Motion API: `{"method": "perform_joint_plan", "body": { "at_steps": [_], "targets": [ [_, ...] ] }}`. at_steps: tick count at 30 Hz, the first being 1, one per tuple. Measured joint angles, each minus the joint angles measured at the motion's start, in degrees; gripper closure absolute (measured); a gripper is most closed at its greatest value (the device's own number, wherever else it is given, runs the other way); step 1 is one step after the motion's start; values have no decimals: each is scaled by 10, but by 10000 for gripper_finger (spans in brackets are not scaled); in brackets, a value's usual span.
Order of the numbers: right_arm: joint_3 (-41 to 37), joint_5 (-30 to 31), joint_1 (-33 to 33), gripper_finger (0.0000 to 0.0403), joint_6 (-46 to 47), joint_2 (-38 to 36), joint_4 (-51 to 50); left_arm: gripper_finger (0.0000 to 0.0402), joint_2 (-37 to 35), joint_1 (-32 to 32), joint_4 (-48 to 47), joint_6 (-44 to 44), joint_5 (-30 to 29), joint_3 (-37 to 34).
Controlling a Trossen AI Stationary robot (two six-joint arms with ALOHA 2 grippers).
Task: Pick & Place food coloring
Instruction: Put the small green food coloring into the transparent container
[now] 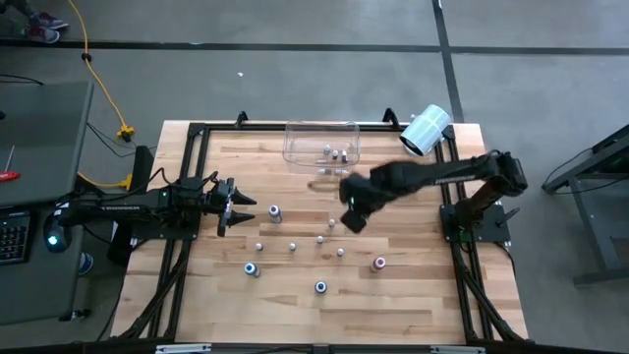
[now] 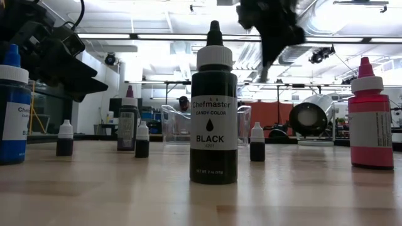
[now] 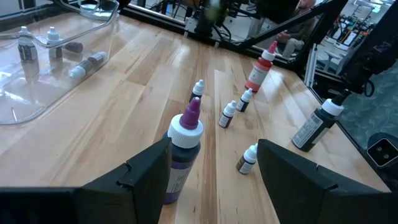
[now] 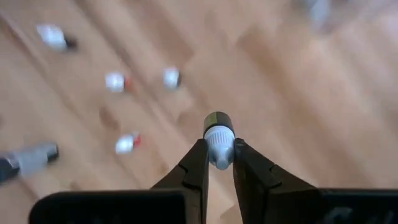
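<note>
Overhead, right claw [image 1: 351, 218] hangs above bench [image 1: 413, 295] near bin [image 1: 321, 143], left claw [image 1: 232, 206] parted idle; right wrist: clamped on small bottle [image 4: 217, 138], so carry it level and release only inside bin.

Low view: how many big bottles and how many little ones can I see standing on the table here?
Big bottles: 4 (blue, dark with a reddish tip, black, pink)
Little bottles: 3
Total: 7
</note>
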Motion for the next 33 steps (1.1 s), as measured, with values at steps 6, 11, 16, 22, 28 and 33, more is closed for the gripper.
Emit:
{"method": "perform_joint_plan", "body": {
  "at_steps": [6,11,16,22,28,33],
  "targets": [
    [102,56,-79,359,-94,3,-23,167,0,0,0,0,0,0],
    [130,67,-161,358,-159,35,-1,167,0,0,0,0,0,0],
    [140,30,-233,358,-199,91,56,167,0,0,0,0,0,0],
    [166,-23,-289,359,-220,176,83,167,0,0,0,0,0,0],
    [187,-36,-318,355,-236,240,84,167,0,0,0,0,0,0],
    [196,-36,-338,357,-271,264,83,167,0,0,0,0,0,0]
  ]
}}
